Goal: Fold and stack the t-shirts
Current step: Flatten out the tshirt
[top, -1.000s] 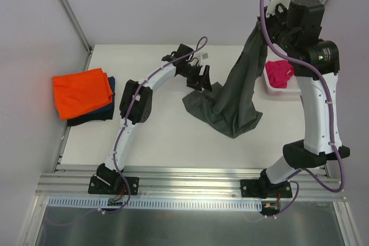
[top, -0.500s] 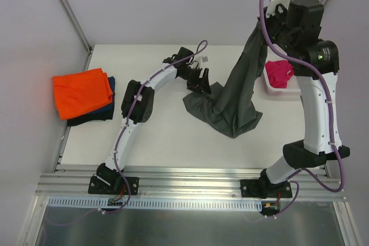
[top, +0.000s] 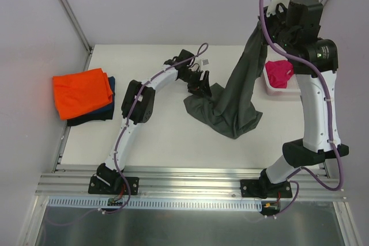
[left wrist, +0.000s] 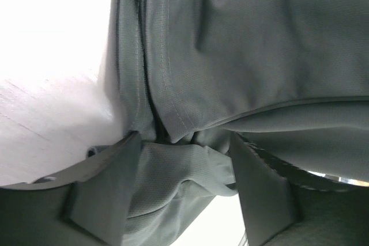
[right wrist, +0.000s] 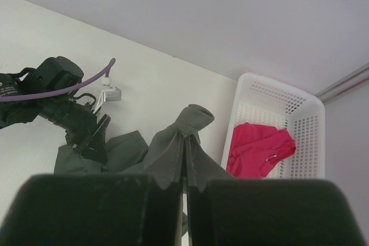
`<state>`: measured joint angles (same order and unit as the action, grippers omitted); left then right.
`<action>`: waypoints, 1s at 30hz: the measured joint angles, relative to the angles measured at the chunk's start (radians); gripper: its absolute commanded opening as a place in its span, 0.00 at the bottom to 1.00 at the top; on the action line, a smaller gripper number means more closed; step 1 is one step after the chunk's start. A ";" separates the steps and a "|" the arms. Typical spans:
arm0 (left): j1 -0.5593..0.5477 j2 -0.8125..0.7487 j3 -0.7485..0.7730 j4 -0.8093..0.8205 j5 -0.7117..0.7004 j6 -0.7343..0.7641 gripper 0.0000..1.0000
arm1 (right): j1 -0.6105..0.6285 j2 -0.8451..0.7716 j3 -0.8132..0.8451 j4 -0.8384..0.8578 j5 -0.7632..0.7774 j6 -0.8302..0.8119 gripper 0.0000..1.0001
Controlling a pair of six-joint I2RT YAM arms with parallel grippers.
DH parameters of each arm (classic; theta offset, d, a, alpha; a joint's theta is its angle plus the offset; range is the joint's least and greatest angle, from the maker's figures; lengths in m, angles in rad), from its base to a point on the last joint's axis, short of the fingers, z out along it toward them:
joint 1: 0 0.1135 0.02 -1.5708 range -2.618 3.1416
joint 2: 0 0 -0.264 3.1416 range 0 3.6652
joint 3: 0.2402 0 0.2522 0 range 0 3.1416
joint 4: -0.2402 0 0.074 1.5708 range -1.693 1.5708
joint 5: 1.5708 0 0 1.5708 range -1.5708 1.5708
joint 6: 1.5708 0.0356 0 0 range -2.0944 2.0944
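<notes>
My right gripper (top: 266, 24) is raised high at the back right, shut on a bunched corner of the dark grey t-shirt (top: 230, 108), which hangs down from it and pools on the table. The right wrist view shows the pinched fold (right wrist: 193, 120) sticking up past the closed fingertips (right wrist: 185, 142). My left gripper (top: 202, 87) is at the shirt's left edge on the table. Its jaws (left wrist: 184, 148) stand apart, with a hemmed fold of the grey cloth (left wrist: 242, 56) lying loosely between the fingers (left wrist: 109, 182).
A folded orange t-shirt (top: 82, 91) lies on a navy one (top: 92, 116) at the table's left edge. A magenta-pink t-shirt (top: 278, 73) sits in the white lattice basket (top: 282, 91) at the right. A small grey camera is mounted behind the left gripper.
The left gripper has edged onto the grey shirt's left edge and its jaws have narrowed around the cloth. The right arm and the hanging shirt have stayed still.
</notes>
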<state>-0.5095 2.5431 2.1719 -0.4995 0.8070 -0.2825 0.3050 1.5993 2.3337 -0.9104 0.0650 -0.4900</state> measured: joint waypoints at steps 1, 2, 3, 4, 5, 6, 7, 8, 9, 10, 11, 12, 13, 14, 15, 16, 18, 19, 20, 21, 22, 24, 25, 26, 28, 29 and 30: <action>-0.001 -0.002 -0.002 0.001 -0.001 -0.001 0.68 | -0.001 0.002 0.000 0.000 -0.001 0.002 0.01; -0.002 -0.007 -0.005 0.002 -0.005 -0.002 0.69 | -0.003 0.003 0.000 0.000 -0.002 0.003 0.01; -0.002 -0.014 -0.008 0.001 -0.014 -0.001 0.71 | -0.005 0.005 0.000 0.000 -0.002 0.005 0.01; -0.003 -0.021 -0.012 -0.002 -0.027 0.001 0.72 | -0.007 0.006 0.000 0.000 -0.002 0.007 0.01; -0.008 -0.029 -0.014 -0.003 -0.037 0.003 0.72 | -0.009 0.006 0.000 0.000 -0.003 0.008 0.01; -0.008 -0.036 -0.017 -0.004 -0.046 0.006 0.73 | -0.011 0.007 0.000 0.000 -0.003 0.010 0.01; -0.008 -0.044 -0.020 -0.005 -0.056 0.007 0.73 | -0.013 0.008 0.001 0.000 -0.005 0.011 0.01; -0.008 -0.053 -0.024 -0.006 -0.060 0.008 0.73 | -0.014 0.011 0.003 0.000 -0.006 0.012 0.01; -0.008 -0.061 -0.028 -0.006 -0.063 0.009 0.72 | -0.016 0.014 0.009 -0.001 -0.009 0.014 0.01; -0.008 -0.069 -0.030 -0.008 -0.067 0.010 0.72 | -0.018 0.018 0.014 -0.001 -0.010 0.015 0.01; -0.008 -0.077 -0.032 -0.007 -0.071 0.010 0.72 | -0.019 0.020 0.019 -0.001 -0.013 0.016 0.01; -0.008 -0.084 -0.035 -0.008 -0.077 0.011 0.72 | -0.020 0.022 0.022 -0.001 -0.015 0.018 0.01; -0.008 -0.090 -0.040 -0.007 -0.081 0.011 0.72 | -0.021 0.024 0.025 -0.002 -0.017 0.018 0.00; -0.008 -0.094 -0.042 -0.008 -0.083 0.011 0.72 | -0.023 0.027 0.029 -0.002 -0.018 0.018 0.00; -0.008 -0.096 -0.044 -0.008 -0.084 0.012 0.72 | -0.023 0.028 0.031 -0.001 -0.020 0.019 0.01; -0.008 -0.098 -0.045 -0.009 -0.084 0.012 0.72 | -0.024 0.030 0.033 -0.001 -0.021 0.019 0.01; -0.009 -0.098 -0.046 -0.010 -0.084 0.013 0.71 | -0.026 0.031 0.034 -0.002 -0.023 0.019 0.00; -0.009 -0.098 -0.050 -0.010 -0.084 0.013 0.71 | -0.027 0.031 0.034 -0.002 -0.024 0.019 0.01; -0.009 -0.098 -0.052 -0.011 -0.084 0.013 0.71 | -0.029 0.031 0.034 -0.002 -0.025 0.019 0.01; -0.009 -0.098 -0.055 -0.011 -0.084 0.013 0.70 | -0.030 0.031 0.034 -0.002 -0.025 0.020 0.01; -0.009 -0.098 -0.056 -0.013 -0.084 0.013 0.70 | -0.031 0.031 0.034 -0.002 -0.025 0.021 0.00; -0.012 -0.098 -0.056 -0.014 -0.084 0.013 0.70 | -0.033 0.031 0.034 -0.002 -0.026 0.023 0.01; -0.014 -0.098 -0.056 -0.014 -0.084 0.013 0.70 | -0.034 0.031 0.034 -0.002 -0.026 0.023 0.01; -0.019 -0.098 -0.056 -0.014 -0.084 0.013 0.70 | -0.035 0.031 0.034 -0.002 -0.026 0.025 0.01; -0.029 -0.098 -0.056 -0.014 -0.084 0.013 0.70 | -0.035 0.031 0.034 -0.002 -0.026 0.026 0.01; -0.034 -0.098 -0.056 -0.014 -0.084 0.013 0.70 | -0.037 0.031 0.034 -0.002 -0.026 0.026 0.01; -0.038 -0.098 -0.056 -0.014 -0.083 0.013 0.70 | -0.037 0.031 0.034 -0.002 -0.026 0.026 0.00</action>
<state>-0.5472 2.4454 2.1159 -0.5137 0.7238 -0.2699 0.2676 1.6302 2.3676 -0.9127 0.0387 -0.4641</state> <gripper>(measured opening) 0.700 0.012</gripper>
